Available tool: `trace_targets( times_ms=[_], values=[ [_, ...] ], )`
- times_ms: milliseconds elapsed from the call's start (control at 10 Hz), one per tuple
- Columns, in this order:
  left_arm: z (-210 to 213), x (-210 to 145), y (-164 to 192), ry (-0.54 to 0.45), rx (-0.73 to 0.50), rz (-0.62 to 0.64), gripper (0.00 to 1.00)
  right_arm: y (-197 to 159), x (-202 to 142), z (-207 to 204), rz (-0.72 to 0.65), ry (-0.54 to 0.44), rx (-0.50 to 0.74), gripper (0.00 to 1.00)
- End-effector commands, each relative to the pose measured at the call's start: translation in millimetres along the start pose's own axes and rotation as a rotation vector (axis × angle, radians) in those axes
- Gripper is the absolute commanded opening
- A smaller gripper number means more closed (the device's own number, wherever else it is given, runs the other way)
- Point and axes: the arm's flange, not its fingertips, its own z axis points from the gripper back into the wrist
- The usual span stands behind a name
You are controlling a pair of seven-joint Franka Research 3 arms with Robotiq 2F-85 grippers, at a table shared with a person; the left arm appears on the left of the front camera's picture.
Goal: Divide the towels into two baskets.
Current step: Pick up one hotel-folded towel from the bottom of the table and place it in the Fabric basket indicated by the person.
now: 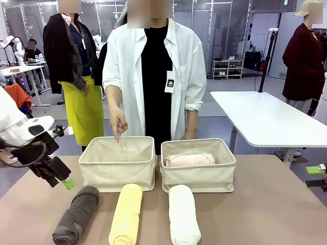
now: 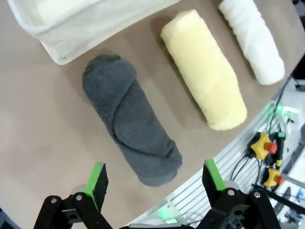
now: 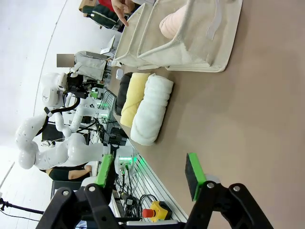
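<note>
Setting: a brown bench (image 1: 265, 204) shared by two white robot arms and a person in a white coat standing at its far side.
Left gripper (image 2: 156, 177): released, its green-padded jaws spread wide and holding nothing; it hangs above the bench at the robot's left, pointed down at the near end of the dark grey towel (image 2: 128, 119) without touching it.
Right gripper (image 3: 149, 171): released as well, jaws apart with only bare bench between them, well up over the robot's right side and well apart from the towels.
Dark grey towel: rolled, lying on the bench in front of the left basket (image 1: 117, 171), leftmost in a row of three.
Pale yellow towel (image 1: 126, 214): rolled, in the middle of the row, just beside the grey one, its far end near the left basket's front wall.
White towel (image 1: 183, 214): rolled, at the right of the row, in front of the right basket (image 1: 199, 176).
Pale pink towel (image 1: 189, 160): rolled, lying lengthwise inside the right basket.
Baskets: two cream canvas bins side by side, nearly touching, across the middle of the bench.
Person's hand (image 1: 118, 122): held over the left basket's far rim, a finger pointing down into it.
</note>
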Motion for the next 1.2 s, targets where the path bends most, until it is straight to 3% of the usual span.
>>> trace_targets(
  times_ms=[0,200,300,700,1000,1100],
  values=[
    [-25.7,-14.1,-4.7,-0.014,0.085,0.055,1.0,4.1,-2.5,-0.5,0.0,-0.003,-0.001,0.75],
    [-43.6,-18.4,-2.1,-0.028,0.093,0.079,1.0,4.1,-2.5,-0.5,0.0,-0.003,-0.001,0.75],
    [-14.8,9.7,3.4,-0.003,0.048,0.052,1.0,4.1,-2.5,-0.5,0.0,-0.003,-0.001,0.75],
    [-21.1,13.8,5.5,-0.014,0.045,0.06,1.0,4.1,-2.5,-0.5,0.0,-0.003,-0.001,0.75],
    [-56.1,26.6,2.9,0.056,0.239,0.237,1.0,4.1,-2.5,-0.5,0.0,-0.003,-0.001,0.75],
    [-66.6,23.1,0.8,0.084,0.226,0.242,1.0,4.1,-2.5,-0.5,0.0,-0.003,-0.001,0.75]
  ],
)
